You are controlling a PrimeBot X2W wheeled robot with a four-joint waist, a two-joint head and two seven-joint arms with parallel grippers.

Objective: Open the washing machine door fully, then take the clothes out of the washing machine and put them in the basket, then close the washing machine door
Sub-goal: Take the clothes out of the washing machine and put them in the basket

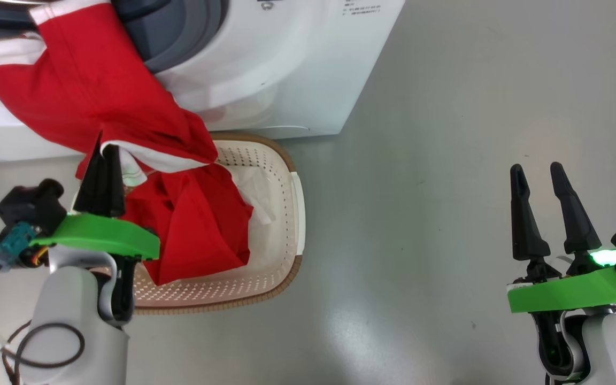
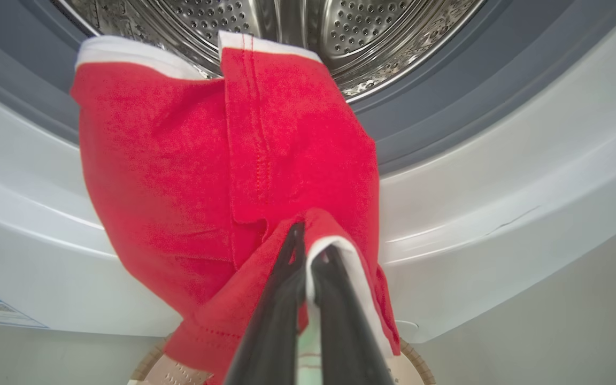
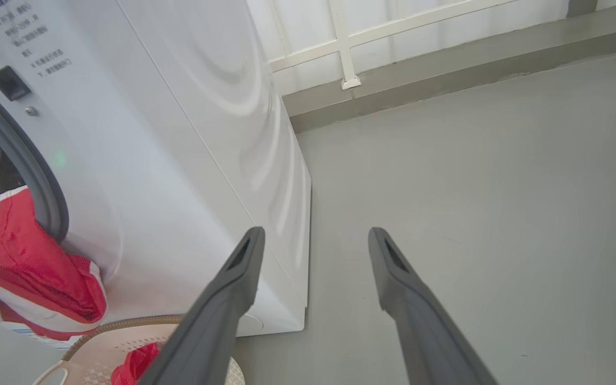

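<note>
Two dark fingers of the left gripper (image 1: 106, 160) are pinched tight on a white-edged fold of the clothes (image 1: 89, 80). The cloth drapes from the washing machine (image 1: 286, 69) over its grey rubber ring (image 2: 425, 107) and down into the basket (image 1: 286, 166), which sits just before the machine's front. Red cloth is heaped in the basket's left side, and a white piece lies to the right of it. The right gripper (image 1: 536, 176) hangs well apart over open floor (image 1: 447, 160), jaws spread wide and empty. How much cloth lies inside the drum (image 2: 367, 32) is cut off by the frame edge.
</note>
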